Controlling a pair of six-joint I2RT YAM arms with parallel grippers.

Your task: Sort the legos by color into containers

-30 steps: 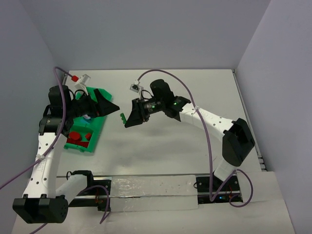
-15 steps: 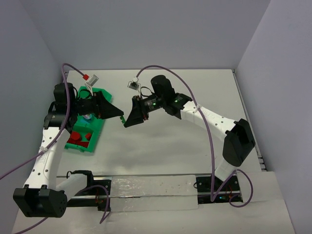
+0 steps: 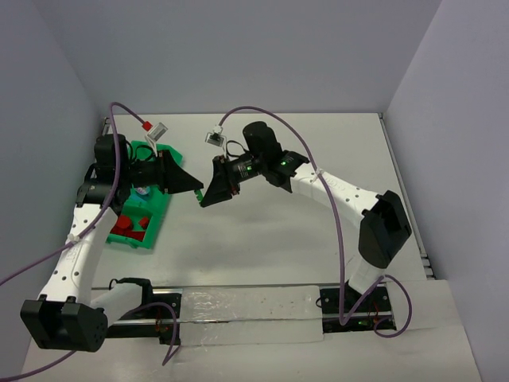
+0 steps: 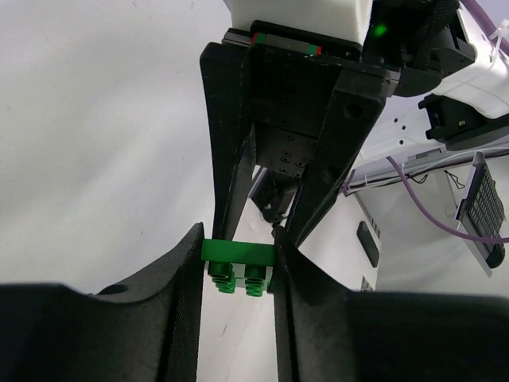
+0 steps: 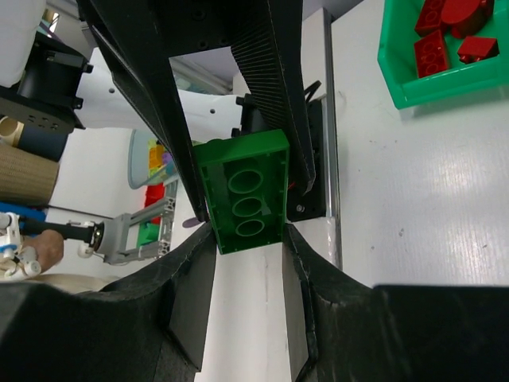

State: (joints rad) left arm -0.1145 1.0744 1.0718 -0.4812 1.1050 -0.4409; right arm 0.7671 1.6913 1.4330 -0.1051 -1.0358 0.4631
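Note:
One green lego [image 4: 238,263] hangs in mid-air between both grippers. My left gripper [image 4: 238,274] is shut on its long sides, studs facing the camera. My right gripper [image 5: 242,239] is shut on the same lego [image 5: 242,195], seen from its hollow underside. From above, the two grippers [image 3: 199,191] meet tip to tip just right of the containers [image 3: 161,203], a bright green tray at the left. Red legos [image 3: 130,224] lie in the tray's near compartment, also seen as red legos [image 5: 445,28] in the tray [image 5: 394,91] from the right wrist.
Grey walls close in the table at the left, back and right. A metal rail [image 3: 246,306] runs along the near edge between the arm bases. Purple cables [image 3: 262,115] loop above both arms.
My left gripper swung right from over the tray to the green lego and shut on it. The right gripper kept hold of the lego and barely shifted.

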